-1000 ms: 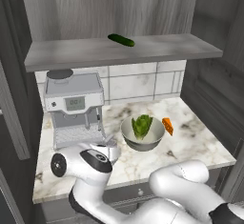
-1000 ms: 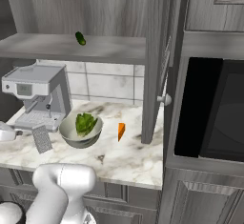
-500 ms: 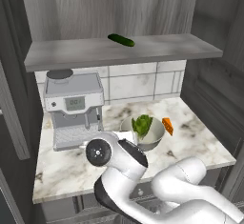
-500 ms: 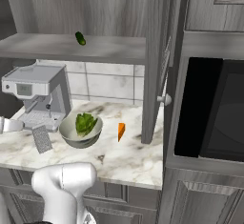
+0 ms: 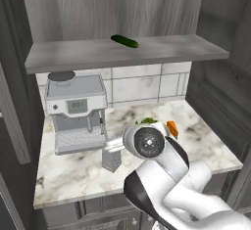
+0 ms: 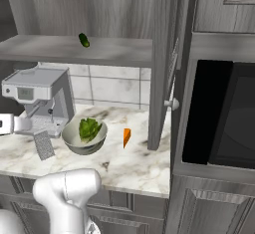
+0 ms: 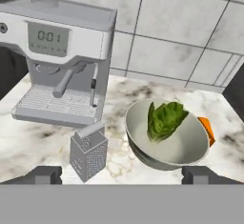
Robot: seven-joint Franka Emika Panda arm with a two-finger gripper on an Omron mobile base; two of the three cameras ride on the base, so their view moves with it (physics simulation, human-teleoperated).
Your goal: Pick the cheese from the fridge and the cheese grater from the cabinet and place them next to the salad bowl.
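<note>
My gripper is hanging wide open over the bench, gripping nothing. The cheese grater is standing upright just ahead of my left fingertip, in front of the coffee machine. The salad bowl is sitting ahead toward my right fingertip, and the cheese is peeking out just beyond its far right rim.

I see a speckled grey metal cheese grater; a smooth matt salad bowl; veined marble desk; wood-grain cabinet.
</note>
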